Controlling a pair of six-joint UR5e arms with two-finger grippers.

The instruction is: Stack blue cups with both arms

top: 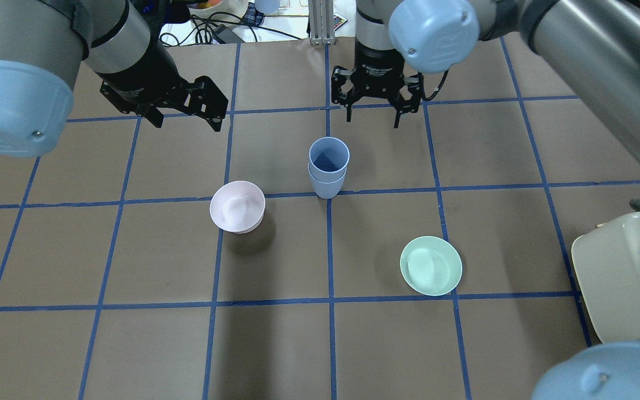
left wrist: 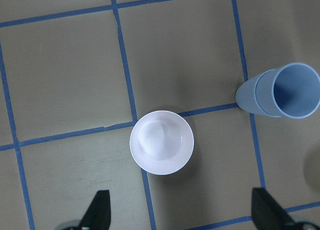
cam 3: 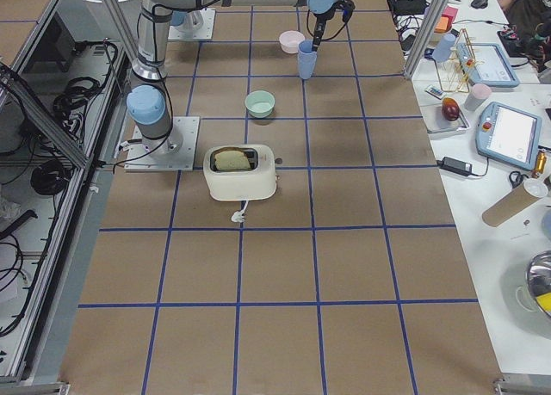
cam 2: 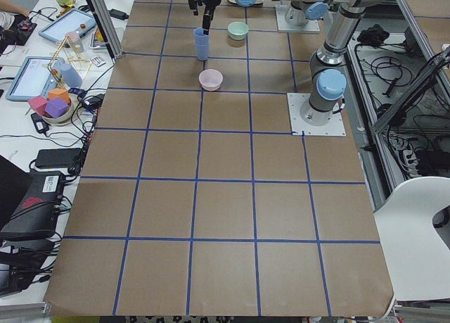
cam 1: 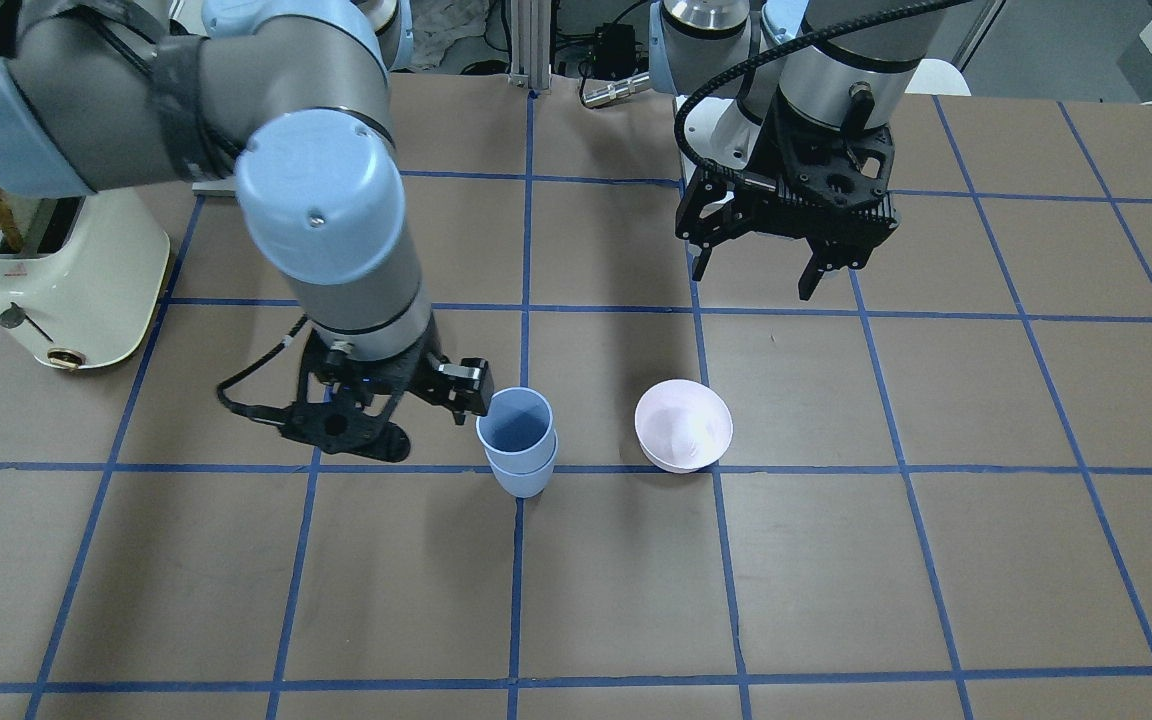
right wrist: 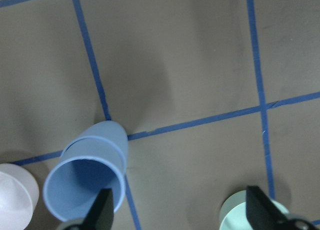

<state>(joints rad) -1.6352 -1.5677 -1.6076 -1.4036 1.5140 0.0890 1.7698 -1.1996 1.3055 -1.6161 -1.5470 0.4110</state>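
Note:
The two blue cups (top: 328, 166) stand nested one inside the other, upright on a blue tape line at mid-table. They also show in the front view (cam 1: 518, 440), the left wrist view (left wrist: 282, 92) and the right wrist view (right wrist: 90, 182). My left gripper (top: 186, 123) is open and empty, raised above the table, beyond the pink bowl; it also shows in the front view (cam 1: 754, 282). My right gripper (top: 372, 119) is open and empty, raised just beyond the stack; in the front view (cam 1: 424, 420) it sits close beside the cups without touching them.
A pale pink bowl (top: 237, 206) sits to the left of the stack. A mint-green bowl (top: 430, 265) sits nearer the robot on the right. A cream toaster (top: 625, 272) stands at the right edge. The table is brown with a blue tape grid (top: 328, 303).

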